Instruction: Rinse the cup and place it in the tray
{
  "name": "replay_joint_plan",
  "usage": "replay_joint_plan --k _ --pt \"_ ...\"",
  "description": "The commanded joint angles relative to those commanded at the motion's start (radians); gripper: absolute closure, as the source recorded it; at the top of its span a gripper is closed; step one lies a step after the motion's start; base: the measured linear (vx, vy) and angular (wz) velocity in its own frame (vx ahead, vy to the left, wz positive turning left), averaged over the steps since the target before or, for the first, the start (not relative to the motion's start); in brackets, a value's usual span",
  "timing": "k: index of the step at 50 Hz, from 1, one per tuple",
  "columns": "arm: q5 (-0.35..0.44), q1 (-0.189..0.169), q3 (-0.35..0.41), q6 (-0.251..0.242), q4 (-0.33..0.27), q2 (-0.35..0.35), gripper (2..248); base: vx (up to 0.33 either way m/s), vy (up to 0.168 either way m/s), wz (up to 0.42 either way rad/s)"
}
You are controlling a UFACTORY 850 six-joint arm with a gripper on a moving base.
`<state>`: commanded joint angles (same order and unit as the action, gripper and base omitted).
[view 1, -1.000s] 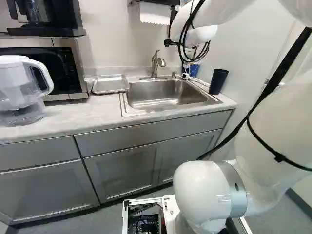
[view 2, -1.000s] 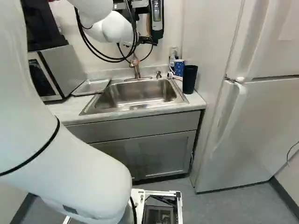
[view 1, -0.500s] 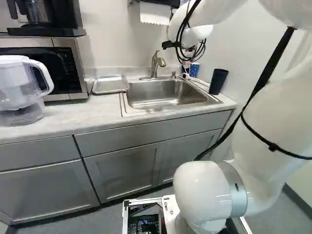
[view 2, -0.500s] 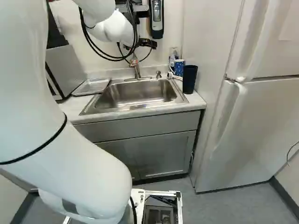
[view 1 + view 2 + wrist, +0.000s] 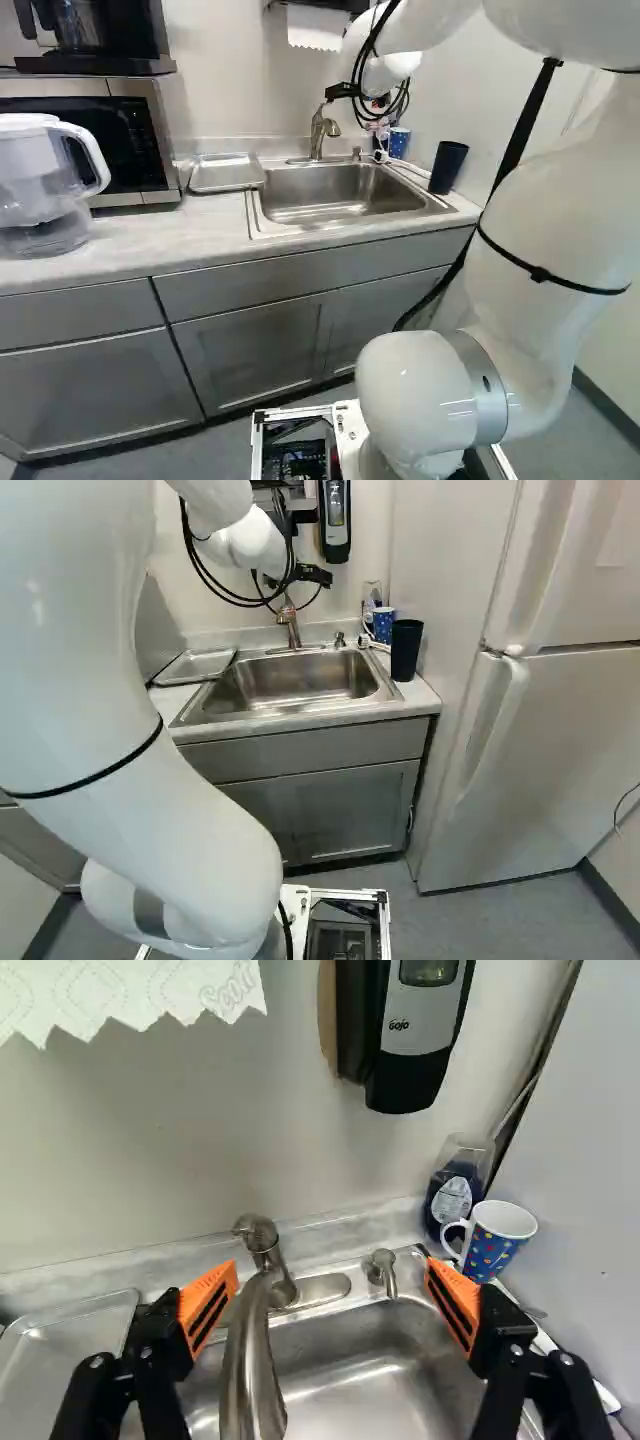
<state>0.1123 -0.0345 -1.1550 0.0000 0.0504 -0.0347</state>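
Note:
My gripper shows partly as a black piece beside the white wrist, above the faucet. In the wrist view the gripper is wide open, with faucet and sink between and beyond its orange-padded fingers. A blue dotted mug stands upright behind the sink's right corner, just beyond one finger. A dark tumbler stands upright right of the sink in the left base view. The metal tray lies on the counter at the sink's other side. Both cups stand apart from the gripper.
The faucet rises behind the sink basin. A soap dispenser hangs on the wall, and a bottle is behind the mug. A water pitcher and microwave are left on the counter; a fridge is right.
The arm has swung: its wrist has shifted left in the left base view, uncovering more of the mug, and the gripper sits a little lower in the right base view. The base has stayed still.

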Motion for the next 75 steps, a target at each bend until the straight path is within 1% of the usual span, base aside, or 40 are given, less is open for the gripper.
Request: replay_joint_plan --k 12,31,61,75 --pt "-0.012 0.004 -0.023 0.000 0.012 -0.040 3 0.000 0.000 0.000" --pt "-0.030 0.008 -0.068 0.000 0.029 -0.083 3 0.000 0.000 0.000" --pt "-0.119 0.014 -0.148 0.000 0.060 -0.156 3 0.000 0.000 0.000" --pt "-0.122 0.015 -0.176 0.000 0.062 -0.182 3 0.000 0.000 0.000"
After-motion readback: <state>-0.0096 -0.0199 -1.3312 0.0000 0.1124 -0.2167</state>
